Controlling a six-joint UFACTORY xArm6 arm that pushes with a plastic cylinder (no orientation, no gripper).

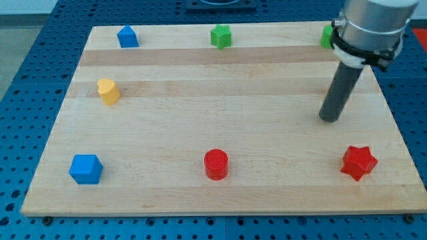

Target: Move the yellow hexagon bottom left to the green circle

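Observation:
The yellow heart [108,91] sits near the board's left edge, in the upper half of the view. The green circle [326,37] is at the view's top right, mostly hidden behind the arm's grey body, with only its left edge showing. My tip [329,119] rests on the board at the right, below the green circle and far to the right of the yellow heart. It touches no block that I can see.
A blue block [127,37] is at the top left and a green star [221,36] at the top middle. A blue cube [85,169], a red cylinder [215,164] and a red star [359,162] line the bottom. The wooden board [220,93] ends close behind the blocks.

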